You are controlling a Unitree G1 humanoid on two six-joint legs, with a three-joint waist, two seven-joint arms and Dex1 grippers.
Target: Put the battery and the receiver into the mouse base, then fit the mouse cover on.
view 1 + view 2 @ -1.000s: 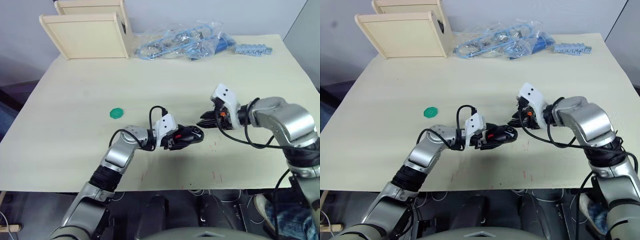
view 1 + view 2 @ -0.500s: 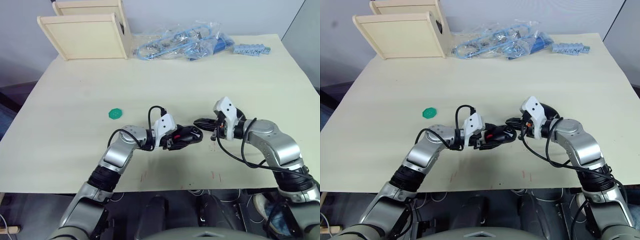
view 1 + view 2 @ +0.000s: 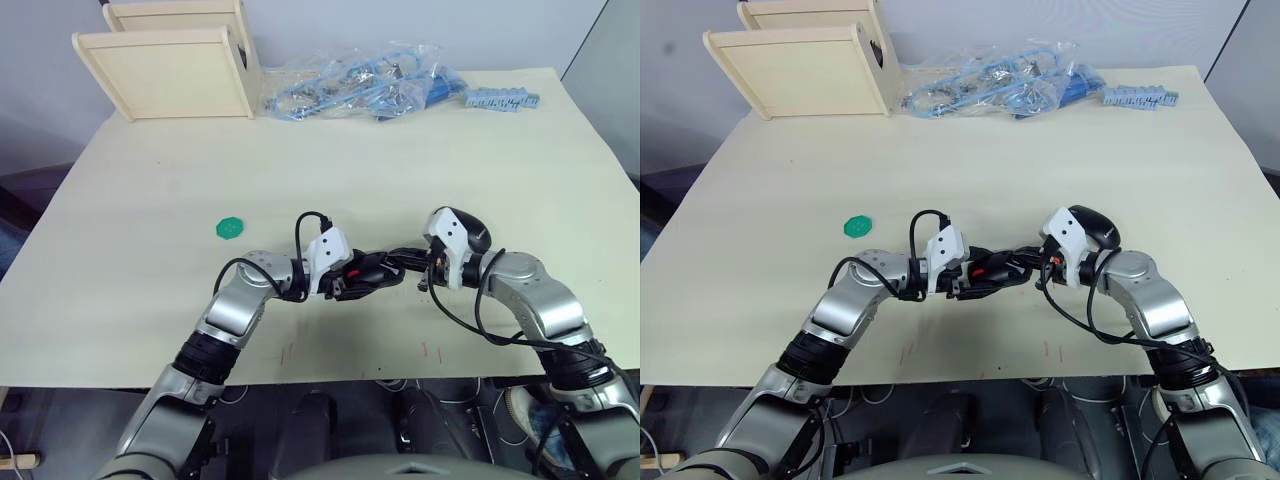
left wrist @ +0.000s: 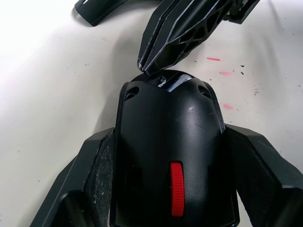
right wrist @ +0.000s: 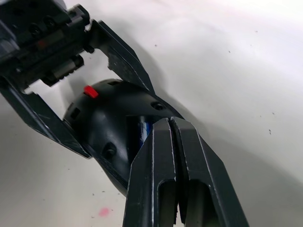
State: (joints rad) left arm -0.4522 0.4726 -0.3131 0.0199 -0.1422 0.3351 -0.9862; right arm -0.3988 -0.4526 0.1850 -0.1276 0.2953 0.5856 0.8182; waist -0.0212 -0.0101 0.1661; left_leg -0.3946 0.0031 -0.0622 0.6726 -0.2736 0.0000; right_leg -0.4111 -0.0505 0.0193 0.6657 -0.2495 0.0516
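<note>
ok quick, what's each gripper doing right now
Left gripper: shut on the black oval mouse base.
Right gripper: shut, empty, tips at the base's blue battery.

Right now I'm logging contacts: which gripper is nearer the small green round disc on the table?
Left. The left gripper, shut on the black mouse base, lies beside the green disc; the shut right gripper is beyond the mouse.
</note>
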